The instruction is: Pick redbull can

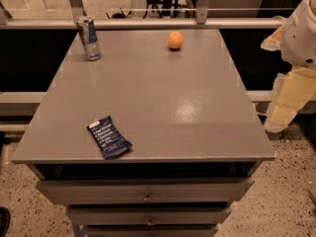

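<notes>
Biggest thing here is the gray surface [163, 98], a flat top on a cabinet with a stack of drawers [148, 191] underneath, each with a little metal pull in the middle. It sits on a speckled floor [291, 201], and there's a pale rail running behind the far edge.

Next up is the robot arm [303, 31], white and chunky, way off on the right and past the edge of the surface. The claw [280, 116] hangs below it, pale yellow, pointing down at the floor beside the right side of the surface and well apart from everything on it. It isn't holding anything, but honestly I can't tell if it's released or clenched.

Then the snack wrapper [109, 138], flat and dark blue, lying skewed near the front left edge. It has a white strip at one end and a few lines of white print, too small to read.

The redbull can [89, 38] stands upright in the far left corner, right near the back edge. It's slim and tall, with blue and silver blocks on the body and a silver rim and top. No brand lettering I can actually read on it.

Smallest is an orange [175, 40] near the back edge, well to the right of the can.
</notes>
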